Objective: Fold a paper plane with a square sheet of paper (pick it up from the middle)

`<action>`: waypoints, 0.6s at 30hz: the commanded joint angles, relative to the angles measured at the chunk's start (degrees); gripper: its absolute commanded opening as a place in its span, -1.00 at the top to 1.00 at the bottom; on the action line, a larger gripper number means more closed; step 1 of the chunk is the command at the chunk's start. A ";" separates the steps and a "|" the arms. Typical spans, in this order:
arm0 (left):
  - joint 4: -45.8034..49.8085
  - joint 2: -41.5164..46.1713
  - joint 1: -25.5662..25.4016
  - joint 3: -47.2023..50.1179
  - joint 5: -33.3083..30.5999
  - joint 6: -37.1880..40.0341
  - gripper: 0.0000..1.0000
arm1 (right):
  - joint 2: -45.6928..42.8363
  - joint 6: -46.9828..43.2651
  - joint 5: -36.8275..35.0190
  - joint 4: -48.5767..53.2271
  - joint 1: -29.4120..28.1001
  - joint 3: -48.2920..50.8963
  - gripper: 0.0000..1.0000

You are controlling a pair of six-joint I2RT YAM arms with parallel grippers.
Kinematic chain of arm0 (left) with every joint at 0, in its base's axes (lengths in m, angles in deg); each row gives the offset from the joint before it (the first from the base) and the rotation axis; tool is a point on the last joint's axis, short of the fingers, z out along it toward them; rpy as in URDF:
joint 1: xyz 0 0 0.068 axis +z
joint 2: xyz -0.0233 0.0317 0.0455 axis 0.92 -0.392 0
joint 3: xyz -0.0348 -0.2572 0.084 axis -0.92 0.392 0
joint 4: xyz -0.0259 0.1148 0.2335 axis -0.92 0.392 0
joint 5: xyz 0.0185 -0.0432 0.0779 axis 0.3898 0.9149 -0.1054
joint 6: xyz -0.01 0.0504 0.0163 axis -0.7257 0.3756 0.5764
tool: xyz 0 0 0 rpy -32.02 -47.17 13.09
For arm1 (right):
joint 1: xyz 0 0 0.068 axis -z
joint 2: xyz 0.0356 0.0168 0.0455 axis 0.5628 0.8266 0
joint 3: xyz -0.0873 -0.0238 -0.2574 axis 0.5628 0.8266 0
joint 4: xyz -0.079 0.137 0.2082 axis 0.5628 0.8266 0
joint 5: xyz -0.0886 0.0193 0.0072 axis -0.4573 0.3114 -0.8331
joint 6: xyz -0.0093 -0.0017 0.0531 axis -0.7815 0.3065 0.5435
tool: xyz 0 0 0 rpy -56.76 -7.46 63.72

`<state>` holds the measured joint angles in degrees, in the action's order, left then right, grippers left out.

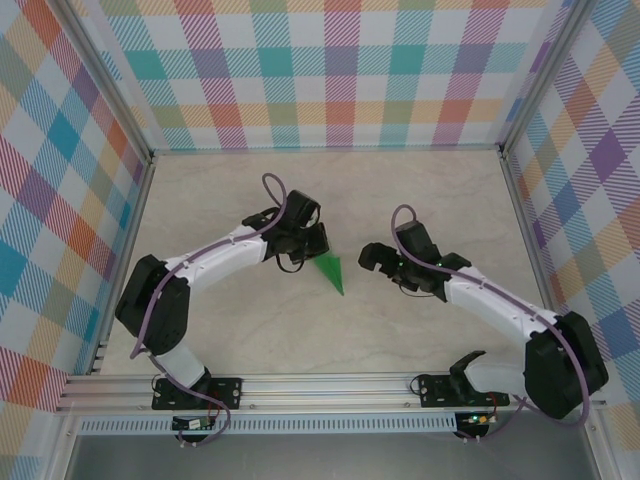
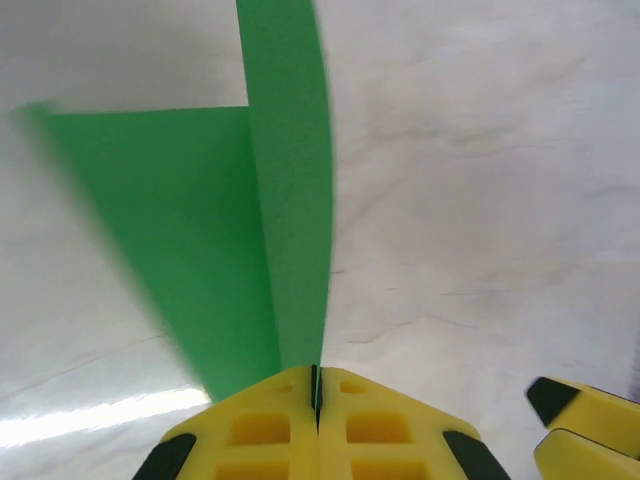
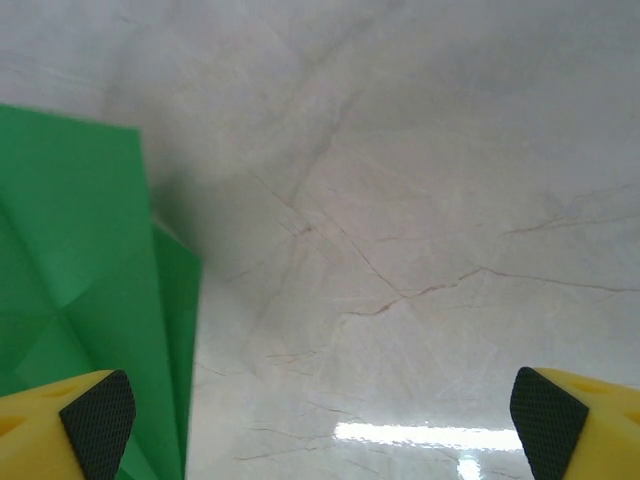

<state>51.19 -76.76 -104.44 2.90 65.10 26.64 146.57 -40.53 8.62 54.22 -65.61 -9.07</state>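
Paper plane [image 1: 329, 272], bright green, folded to a narrow pointed dart with layered wings; located at the middle of the pale marbled table [image 1: 420, 190], point directed toward the near side. Its wider far end is pinched between the clenched yellow jaws of the left gripper [image 1: 308, 250], with one wing seen spread leftward in the left wrist view. Right gripper [image 1: 376, 258] is positioned just right of the plane, jaws spread wide, nothing grasped.

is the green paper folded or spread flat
Folded: the paper plane is a narrow pointed wedge with layered flaps and creases, pinched in the shut left pincer.
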 commanded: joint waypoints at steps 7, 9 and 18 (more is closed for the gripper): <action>-22.86 -2.78 2.62 10.18 13.67 -2.83 1.00 | -2.54 -2.70 2.07 2.43 0.50 -4.13 -0.92; -24.50 -4.31 2.93 11.75 13.40 -3.33 1.00 | -1.25 -3.41 3.82 1.75 0.50 -4.20 -0.86; -29.16 -4.66 3.86 20.60 8.41 -6.19 1.00 | 8.02 -4.61 11.67 -1.23 -0.32 -5.80 -0.25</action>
<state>24.75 -82.39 -101.51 21.91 75.92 21.59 152.62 -44.24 17.01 54.32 -65.43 -12.20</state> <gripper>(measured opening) 0.037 0.638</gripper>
